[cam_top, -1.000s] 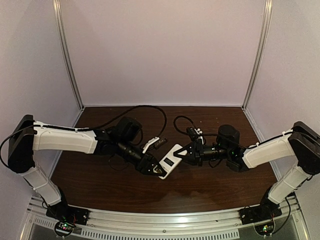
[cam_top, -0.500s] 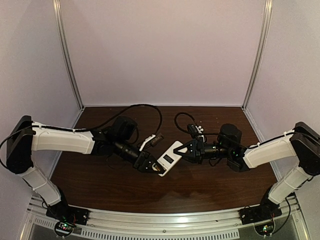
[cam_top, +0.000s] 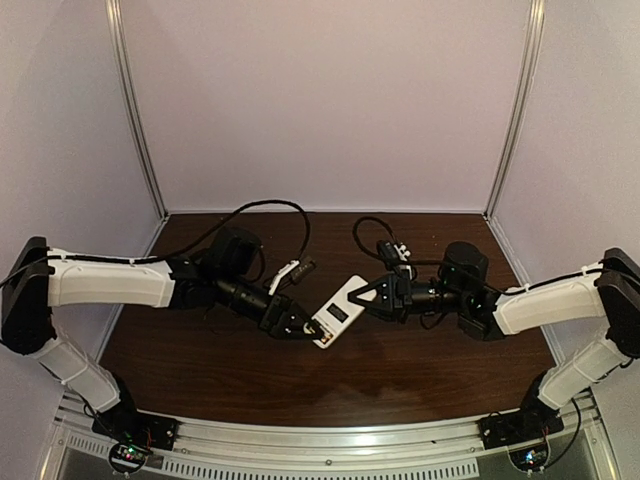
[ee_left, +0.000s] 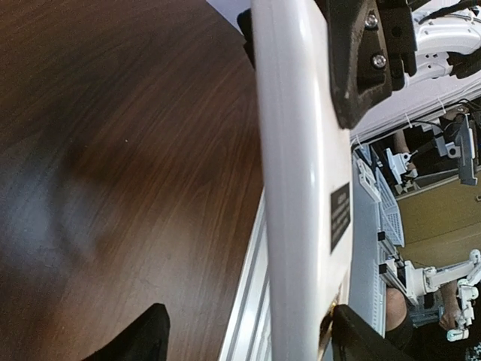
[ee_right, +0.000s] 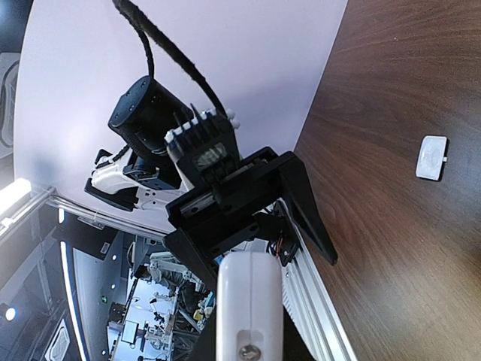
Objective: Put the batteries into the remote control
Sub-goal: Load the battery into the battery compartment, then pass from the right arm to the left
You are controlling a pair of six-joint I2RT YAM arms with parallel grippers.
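You're working the battery-seating step. Your left hand [cam_top: 297,325] is hanging released, its fingers spreading either side of the remote control's [cam_top: 338,312] near end, and its arm is stretching low over the counter [cam_top: 200,380]. The remote is riding tilted in mid-air between both hands. Your right hand [cam_top: 370,297] is clenching its far end. A battery is showing at the near end, so the next move is likely calling for a check of the recess.

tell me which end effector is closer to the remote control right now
Right. The right end effector is clamped on the far end of the remote control. The left end effector sits open around its near end, one finger clearly apart from it.
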